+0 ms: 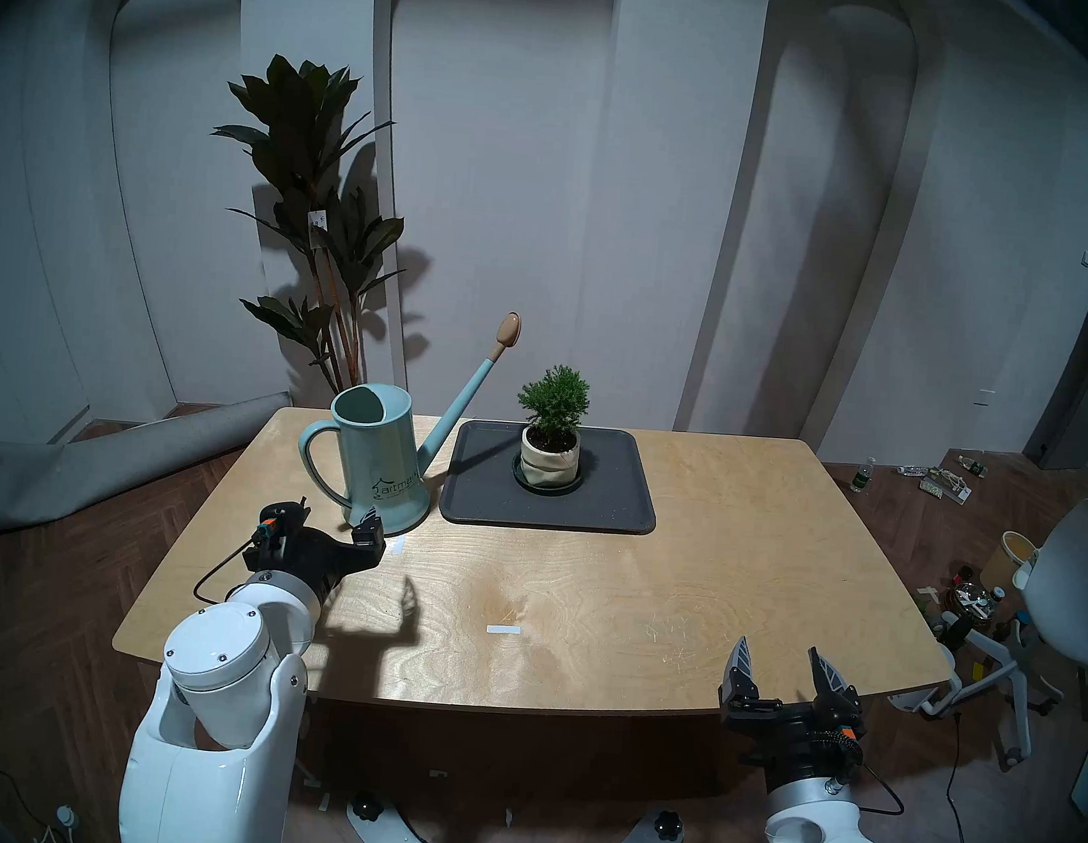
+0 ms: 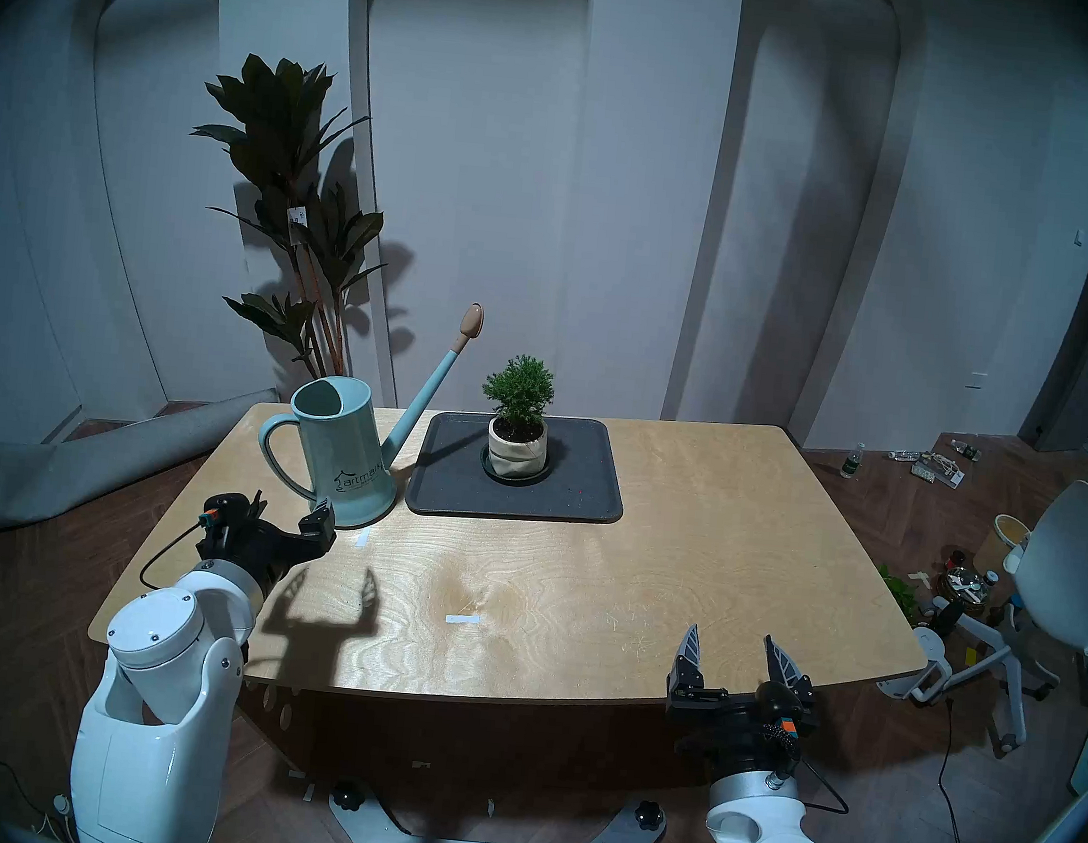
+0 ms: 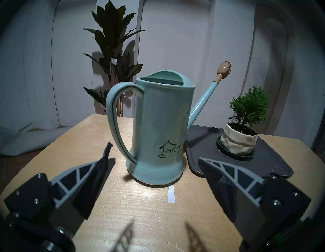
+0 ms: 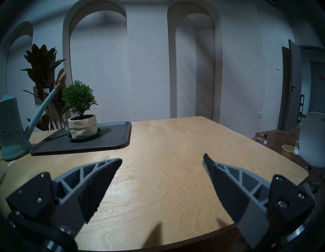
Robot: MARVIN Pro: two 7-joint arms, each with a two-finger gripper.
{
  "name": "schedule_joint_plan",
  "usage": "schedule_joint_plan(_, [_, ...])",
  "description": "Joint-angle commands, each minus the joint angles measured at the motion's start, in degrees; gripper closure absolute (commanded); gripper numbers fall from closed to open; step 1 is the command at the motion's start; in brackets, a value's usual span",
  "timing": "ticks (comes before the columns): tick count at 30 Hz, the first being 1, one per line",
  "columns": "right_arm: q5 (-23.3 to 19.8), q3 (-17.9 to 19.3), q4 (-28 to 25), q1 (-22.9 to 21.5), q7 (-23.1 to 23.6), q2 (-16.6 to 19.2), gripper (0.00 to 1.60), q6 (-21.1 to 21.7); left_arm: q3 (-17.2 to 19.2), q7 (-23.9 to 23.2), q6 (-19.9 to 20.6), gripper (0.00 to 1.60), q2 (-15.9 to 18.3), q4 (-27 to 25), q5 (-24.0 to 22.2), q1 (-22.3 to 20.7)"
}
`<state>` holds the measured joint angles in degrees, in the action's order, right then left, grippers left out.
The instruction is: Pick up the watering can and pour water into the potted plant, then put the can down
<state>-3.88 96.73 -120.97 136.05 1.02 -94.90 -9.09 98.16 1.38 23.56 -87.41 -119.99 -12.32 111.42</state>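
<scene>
The pale teal watering can [image 1: 381, 456] [image 2: 342, 452] [image 3: 158, 123] [image 4: 10, 133] stands upright at the table's back left. Its loop handle faces left and its thin spout rises toward the potted plant [image 1: 551, 438] [image 2: 518, 422] [image 3: 242, 130] [image 4: 81, 112]. That small green shrub sits in a cream pot on a dark saucer, on a grey tray [image 1: 619, 503]. My left gripper [image 1: 333, 517] [image 2: 290, 507] [image 3: 154, 151] is open and empty, just in front of the can's base and handle, not touching it. My right gripper [image 1: 777, 648] [image 2: 732, 634] [image 4: 162, 157] hangs open and empty over the front right edge.
The wooden table [image 1: 578, 598] carries two short strips of white tape [image 1: 503, 630]. A tall dark floor plant [image 1: 312, 194] stands behind the can. A white chair [image 1: 1077, 589] and floor clutter lie to the right, a rolled mat to the left.
</scene>
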Motion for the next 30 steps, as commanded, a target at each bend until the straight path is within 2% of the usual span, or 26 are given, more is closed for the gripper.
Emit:
schedule_joint_plan(1, [0.0, 0.1, -1.0, -0.3, -0.1, 0.0, 0.0, -0.2, -3.2, 5.3, -5.7, 0.0, -1.1, 0.7, 8.2, 0.1])
schedule_joint_plan(6, [0.0, 0.1, -0.8, -0.4, 0.0, 0.0, 0.0, -0.3, -5.8, 11.3, -10.2, 0.0, -2.8, 8.3, 12.2, -3.0])
schedule_joint_plan(11, [0.0, 0.1, -0.7, -0.4, 0.1, 0.0, 0.0, -0.3, -7.2, 17.1, -14.6, 0.0, -3.8, 12.8, 15.0, -5.8])
schedule_joint_plan(15, [0.0, 0.1, -0.7, -0.5, 0.1, 0.0, 0.0, -0.3, -8.3, 21.8, -18.6, 0.0, -4.0, 15.0, 16.4, -6.4])
schedule_joint_plan(16, [0.0, 0.1, -0.7, -0.5, 0.1, 0.0, 0.0, -0.3, -8.3, 22.0, -18.5, 0.0, -3.9, 15.3, 16.4, -6.7])
schedule_joint_plan(19, [0.0, 0.1, -0.7, -0.5, 0.1, -0.1, 0.0, -0.3, -9.0, 26.4, -22.3, 0.0, -4.1, 16.5, 16.5, -7.6])
schedule_joint_plan(22, [0.0, 0.1, -0.7, -0.5, 0.1, -0.1, 0.0, -0.3, -9.3, 27.6, -23.1, 0.0, -4.1, 16.9, 16.7, -8.1])
schedule_joint_plan(26, [0.0, 0.2, -0.8, -0.5, 0.1, -0.1, 0.0, -0.3, -11.7, 33.5, -28.0, 0.0, -3.7, 18.5, 16.2, -9.0])
schedule_joint_plan(28, [0.0, 0.2, -0.8, -0.4, 0.1, -0.1, 0.0, -0.3, -12.7, 33.9, -29.9, 0.0, -3.5, 19.0, 14.8, -9.6])
schedule_joint_plan(30, [0.0, 0.2, -0.8, -0.4, 0.2, -0.1, 0.0, -0.3, -13.1, 33.5, -30.1, 0.0, -3.4, 19.0, 15.6, -9.9])
